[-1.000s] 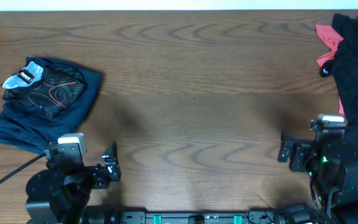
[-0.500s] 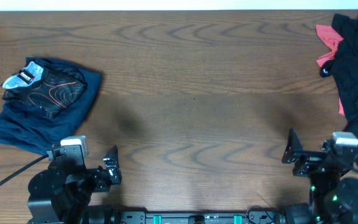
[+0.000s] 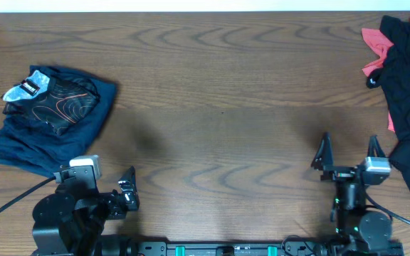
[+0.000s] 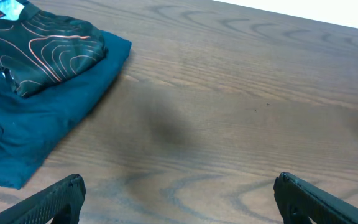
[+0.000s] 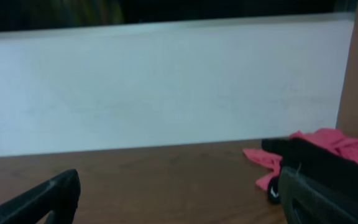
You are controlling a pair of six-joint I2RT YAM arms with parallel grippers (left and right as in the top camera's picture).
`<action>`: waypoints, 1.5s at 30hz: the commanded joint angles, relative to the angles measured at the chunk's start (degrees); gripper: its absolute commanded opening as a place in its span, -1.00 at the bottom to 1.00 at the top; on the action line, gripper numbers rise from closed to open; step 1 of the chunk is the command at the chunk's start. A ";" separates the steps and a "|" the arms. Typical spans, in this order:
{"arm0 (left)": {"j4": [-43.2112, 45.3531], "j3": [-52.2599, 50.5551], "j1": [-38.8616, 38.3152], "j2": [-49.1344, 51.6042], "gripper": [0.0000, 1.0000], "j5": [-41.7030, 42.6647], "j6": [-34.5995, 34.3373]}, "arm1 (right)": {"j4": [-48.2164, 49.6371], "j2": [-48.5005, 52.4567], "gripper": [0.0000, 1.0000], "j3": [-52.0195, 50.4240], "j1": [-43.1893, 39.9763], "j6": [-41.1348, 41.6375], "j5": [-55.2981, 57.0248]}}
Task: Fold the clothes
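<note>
judging handling: the clothes look light and limp and should drape when lifted, so pinch a hem or shoulder edge, not the bulk. left pincer (image 3: 128, 190) released, empty. right pincer (image 3: 349, 151) released, empty, fingers wide. black garment (image 3: 408, 85) over coral piece (image 3: 373, 43) lies crumpled ahead-right of right pincer. black jersey (image 4: 48, 46) on navy piece (image 4: 36, 118) sits ahead-left of left pincer. left wrist resolves jersey contour lines; right wrist shows only the coral and black edge; overhead alone shows both piles on the surface (image 3: 219, 107).

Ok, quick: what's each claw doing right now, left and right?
Left claw: open, holding nothing.
Right claw: open, holding nothing.
</note>
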 commanded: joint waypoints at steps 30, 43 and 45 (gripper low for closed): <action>-0.07 0.09 0.07 -0.02 0.96 0.52 -0.50 | -9.31 -0.20 0.99 -3.93 -0.48 -0.28 -1.84; -0.52 -4.46 0.07 -4.09 0.96 -2.86 2.67 | -9.31 -0.20 0.98 -3.93 -0.48 -0.28 -1.84; 2.93 -8.90 0.07 -6.93 0.96 -3.21 2.78 | -9.31 -0.20 0.99 -3.93 -0.48 -0.28 -1.84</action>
